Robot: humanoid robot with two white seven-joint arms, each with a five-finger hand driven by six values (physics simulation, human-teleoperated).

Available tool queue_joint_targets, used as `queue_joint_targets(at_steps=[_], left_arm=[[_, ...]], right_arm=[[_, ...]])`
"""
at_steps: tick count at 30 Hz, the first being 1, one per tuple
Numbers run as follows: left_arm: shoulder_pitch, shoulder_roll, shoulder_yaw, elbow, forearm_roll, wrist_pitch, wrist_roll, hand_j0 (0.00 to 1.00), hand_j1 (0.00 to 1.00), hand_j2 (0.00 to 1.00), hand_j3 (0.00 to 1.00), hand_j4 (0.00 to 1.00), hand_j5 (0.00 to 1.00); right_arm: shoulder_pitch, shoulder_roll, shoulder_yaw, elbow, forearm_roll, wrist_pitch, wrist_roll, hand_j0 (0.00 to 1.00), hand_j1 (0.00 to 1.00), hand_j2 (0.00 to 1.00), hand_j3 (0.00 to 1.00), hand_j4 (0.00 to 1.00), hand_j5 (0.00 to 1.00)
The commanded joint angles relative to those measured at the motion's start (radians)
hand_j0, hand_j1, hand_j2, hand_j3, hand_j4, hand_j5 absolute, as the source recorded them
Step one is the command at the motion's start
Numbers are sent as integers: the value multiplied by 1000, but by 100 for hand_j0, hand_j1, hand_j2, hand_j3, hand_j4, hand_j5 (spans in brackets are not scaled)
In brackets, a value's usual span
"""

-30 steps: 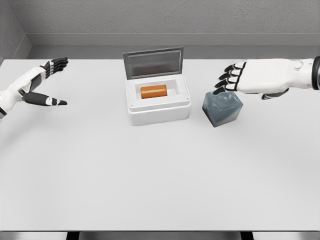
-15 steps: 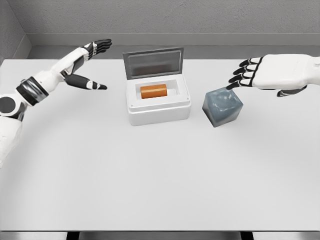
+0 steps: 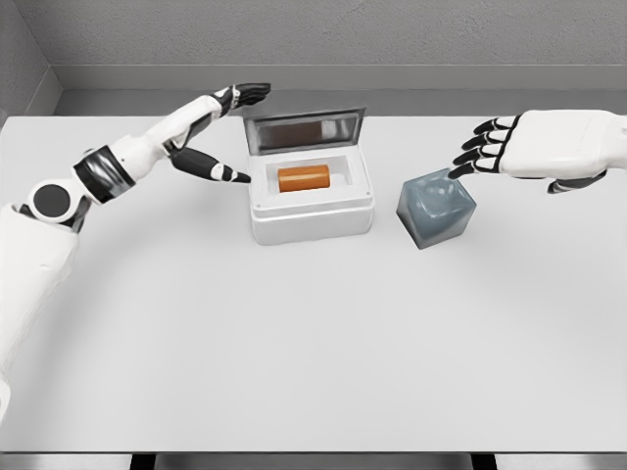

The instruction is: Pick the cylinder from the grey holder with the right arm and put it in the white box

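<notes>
An orange cylinder (image 3: 303, 178) lies on its side inside the white box (image 3: 312, 215), whose lid (image 3: 305, 129) stands raised at the back. The grey holder (image 3: 436, 211) sits to the right of the box with nothing in it. My right hand (image 3: 487, 150) hovers above and just right of the holder, fingers spread, holding nothing. My left hand (image 3: 231, 127) reaches in from the left. Its fingers are open, with fingertips close to the lid's upper left corner and the thumb pointing at the box's left side.
The white table (image 3: 294, 343) stretches wide in front of the box and holder. A grey wall runs along its far edge.
My left arm has swept right from the table's far left to the box lid. My right hand has drawn back to the right and slightly up, away from the holder.
</notes>
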Motion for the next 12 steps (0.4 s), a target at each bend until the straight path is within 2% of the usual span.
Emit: queue_joint_targets(at_steps=[1,3,6,7,9,12], left_arm=[[2,4,-2,-26,10,1,0,100,100,100,100,100,100],[5,15,-2,-41,13,1,0,100,100,100,100,100,100],[6,45,-1,-18,34,1,0,100,100,100,100,100,100],[6,70,2,26,42,1,0,100,100,100,100,100,100],[9,113,7,57,42,1,0,100,100,100,100,100,100],[8,121,12,141,42,1,0,100,100,100,100,100,100]], right_arm=[[0,-3,-1,0,-3,2,0,100,100,100,100,100,100],[0,-5,-3,0,-3,2,0,100,100,100,100,100,100],[0,-6,-1,0,-3,2,0,100,100,100,100,100,100],[0,-6,-1,0,-3,2,0,100,100,100,100,100,100],[0,-6,-1,0,-3,2,0,100,100,100,100,100,100],[5,-5,-1,0,-3,2,0,100,100,100,100,100,100]])
